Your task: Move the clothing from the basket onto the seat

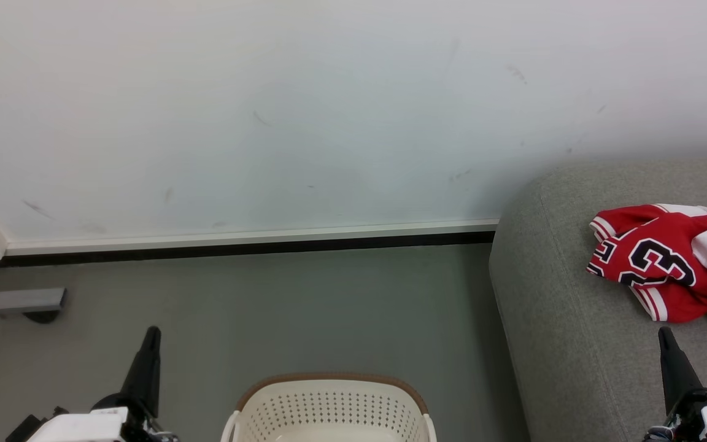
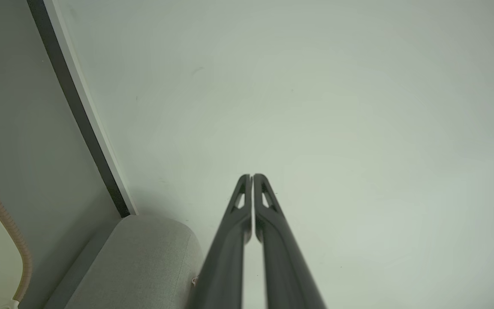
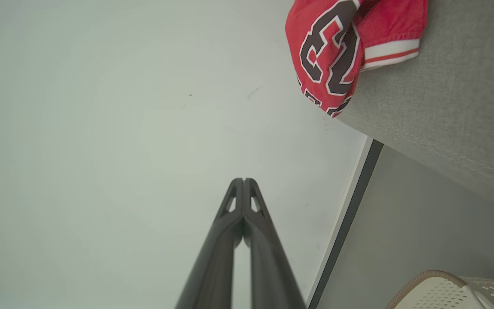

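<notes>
Grey floor [image 1: 329,307] | basket [image 1: 329,412] near, between left pincer [image 1: 153,333] and right pincer [image 1: 664,332] — both closed, empty | clothing [image 1: 666,264] on seat [image 1: 562,319], right

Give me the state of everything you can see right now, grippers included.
Red number 23 jersey: crumpled, lying on the sofa, not held.
Laundry basket: upright on the floor beside the sofa; the part of its inside in view shows no clothing.
Grey sofa: carrying the jersey.
Left gripper: shut, holding nothing.
Right gripper: shut, holding nothing.
</notes>
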